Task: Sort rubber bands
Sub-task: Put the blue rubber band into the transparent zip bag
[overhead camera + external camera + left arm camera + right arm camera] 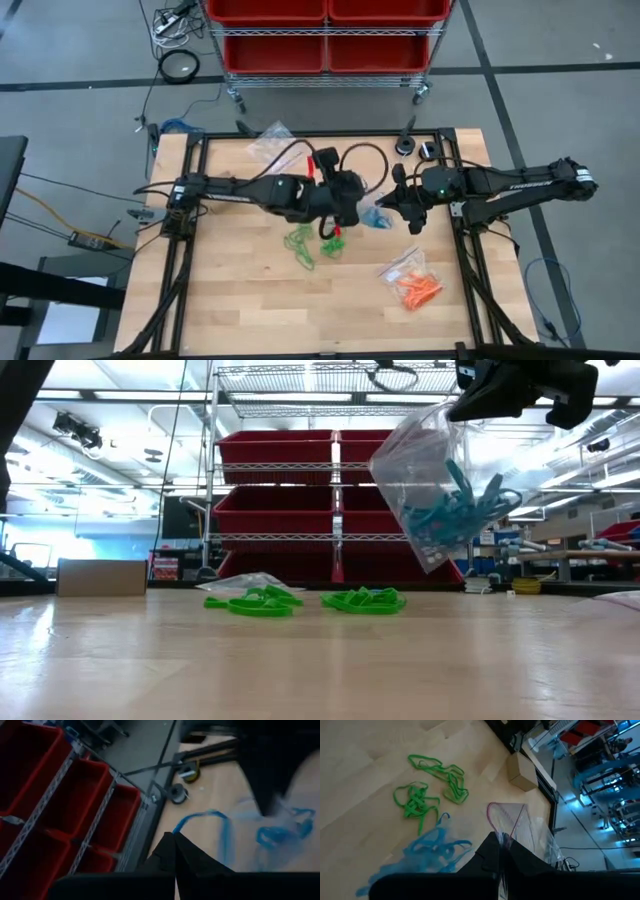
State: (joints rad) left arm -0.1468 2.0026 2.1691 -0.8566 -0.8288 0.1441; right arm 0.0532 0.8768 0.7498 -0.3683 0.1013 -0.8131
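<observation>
Blue bands [455, 510] hang bunched in the bottom of a clear bag [420, 460] held in the air above the table [250, 300], the right gripper holding it near the table's middle. Left gripper [352, 195] and right gripper [392, 203] each show their dark fingers pressed together, the right pinching the bag's top edge [507, 822] in its wrist view, the left shut on nothing, higher up. Green bands lie loose on the wood in two small heaps, one [299, 243] just beside the other [331, 244], both just below the left gripper in the overhead view and resting flat in the low view [250, 601]. Orange bands [418, 288] sit in a second bag [405, 266] toward the table's right front, well apart from the green heaps. A third bag [270, 140] lies near the table's far edge. Behind the table stands a wire shelf with red bins [275, 50], and a small cardboard box [103, 577] sits at the far left of the low view.
</observation>
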